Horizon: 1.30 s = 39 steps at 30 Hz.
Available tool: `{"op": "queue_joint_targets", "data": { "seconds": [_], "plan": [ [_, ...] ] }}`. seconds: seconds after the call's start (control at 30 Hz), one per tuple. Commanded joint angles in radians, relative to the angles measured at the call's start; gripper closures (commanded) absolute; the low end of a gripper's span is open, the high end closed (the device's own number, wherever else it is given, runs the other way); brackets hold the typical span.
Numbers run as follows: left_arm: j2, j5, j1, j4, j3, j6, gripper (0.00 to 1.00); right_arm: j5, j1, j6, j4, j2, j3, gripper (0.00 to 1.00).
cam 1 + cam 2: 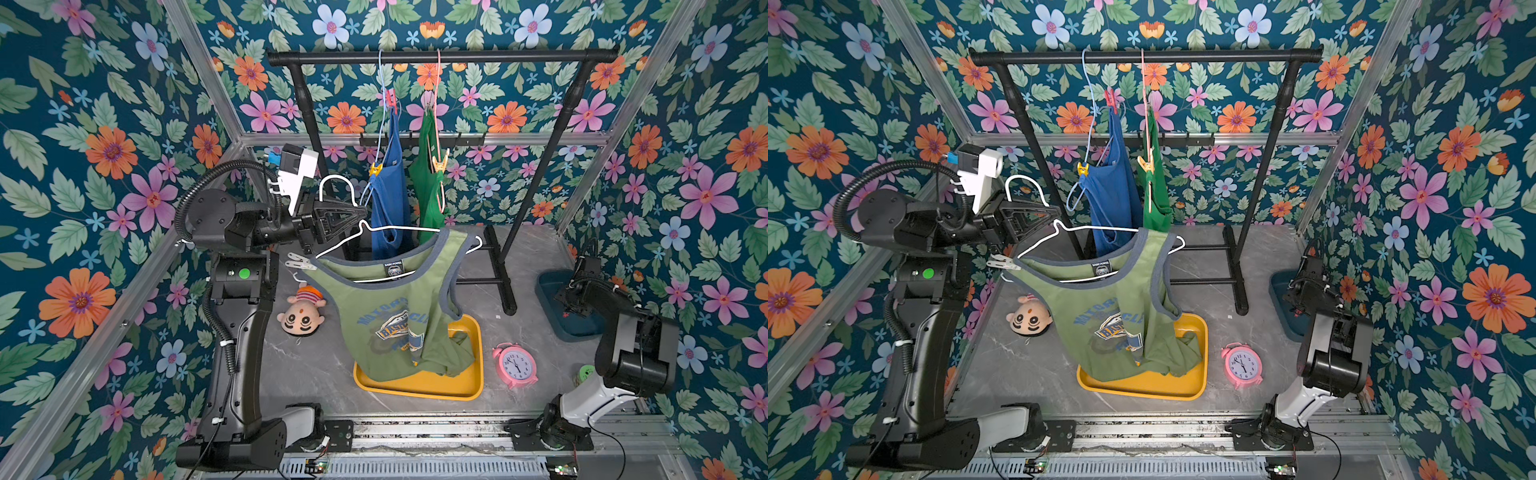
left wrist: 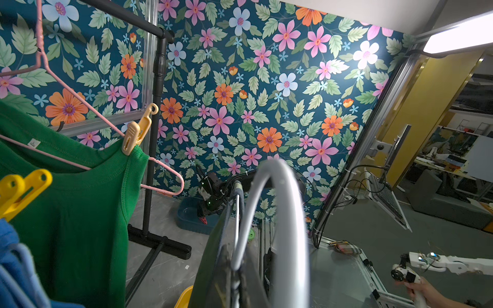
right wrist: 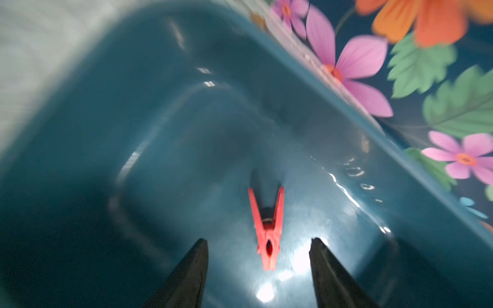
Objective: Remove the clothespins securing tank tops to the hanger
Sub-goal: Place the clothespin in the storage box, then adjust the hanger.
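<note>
**Red pin in the blue tray, four pins waiting on the rack**

The red clothespin [image 3: 266,229] is inside the blue tray [image 3: 160,106], which stands beside the right foot of the rack [image 1: 440,57]. The pin seems to lie flat on the tray floor. Its long axis runs across the line between the jaws. The pinching nose points toward the right gripper [image 3: 259,239] and the two spread handles point away from it. The jaws of this gripper stand apart, one on each side of the pin, and touch nothing. I judge that the tray is the place where removed pins are collected.

In front of the rack, the left gripper [image 1: 361,214] is clenched on the neck of the white hanger [image 1: 399,229]. It keeps the hanger raised, probably so that the pins can be reached. The olive tank top [image 1: 390,324] hangs from the hanger into the yellow tray [image 1: 469,386]. A white clothespin [image 1: 300,260] sits at its shoulder on the left side.

On the rack bar hang the blue top [image 1: 390,195], with a red pin [image 1: 390,100] and a yellow pin [image 1: 375,169], and the green top [image 1: 428,183], with a pale pin [image 1: 440,160].
</note>
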<state>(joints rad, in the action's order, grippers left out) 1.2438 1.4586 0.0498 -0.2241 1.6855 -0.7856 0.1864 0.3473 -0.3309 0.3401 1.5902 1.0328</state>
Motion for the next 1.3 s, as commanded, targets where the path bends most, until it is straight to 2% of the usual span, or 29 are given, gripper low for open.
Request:
{"op": "queue_joint_targets", "data": {
  "seconds": [0.0, 0.07, 0.13, 0.23, 0.4, 0.53, 0.6, 0.67, 0.77, 0.83, 0.9, 0.97, 1.27],
  "plan": [
    [0.005, -0.013, 0.001, -0.021, 0.005, -0.013, 1.0, -0.015, -0.001, -0.01, -0.017, -0.117, 0.003, 0.39],
    [0.009, -0.012, 0.002, -0.021, -0.001, -0.009, 1.0, -0.028, -0.001, -0.047, -0.002, -0.22, -0.002, 0.4],
    [0.014, -0.009, 0.002, -0.02, -0.01, -0.004, 1.0, -0.095, -0.004, -0.075, -0.027, -0.348, -0.033, 0.42],
    [0.013, -0.002, 0.002, -0.02, -0.026, 0.001, 1.0, -0.21, -0.061, -0.026, -0.039, -0.503, -0.047, 0.49],
    [0.02, 0.027, 0.004, -0.014, -0.03, -0.004, 1.0, -0.481, -0.273, 0.136, 0.085, -0.684, 0.085, 0.53],
    [0.025, 0.048, 0.004, -0.014, -0.027, -0.006, 1.0, -0.724, -0.447, 0.111, 0.19, -0.726, 0.306, 0.55],
    [0.027, 0.051, 0.004, -0.015, -0.028, -0.006, 1.0, -0.799, -0.564, 0.1, 0.21, -0.69, 0.43, 0.55],
    [0.034, 0.048, 0.007, -0.015, -0.027, -0.006, 1.0, -0.812, -0.702, 0.121, 0.272, -0.601, 0.589, 0.55],
    [0.045, 0.04, 0.016, -0.017, -0.02, -0.007, 1.0, -0.691, -0.977, 0.27, 0.515, -0.381, 0.933, 0.55],
    [0.048, 0.037, 0.023, -0.017, -0.016, -0.011, 1.0, -0.684, -1.078, 0.333, 0.638, -0.224, 1.163, 0.54],
    [0.048, 0.038, 0.024, -0.017, -0.014, -0.012, 1.0, -0.743, -1.091, 0.34, 0.698, -0.103, 1.336, 0.54],
    [0.048, 0.04, 0.025, -0.017, -0.012, -0.016, 1.0, -0.745, -1.093, 0.357, 0.711, -0.026, 1.444, 0.55],
    [0.049, 0.04, 0.038, -0.017, -0.018, -0.022, 1.0, -0.813, -1.106, 0.379, 0.61, 0.159, 1.56, 0.56]
  ]
}}
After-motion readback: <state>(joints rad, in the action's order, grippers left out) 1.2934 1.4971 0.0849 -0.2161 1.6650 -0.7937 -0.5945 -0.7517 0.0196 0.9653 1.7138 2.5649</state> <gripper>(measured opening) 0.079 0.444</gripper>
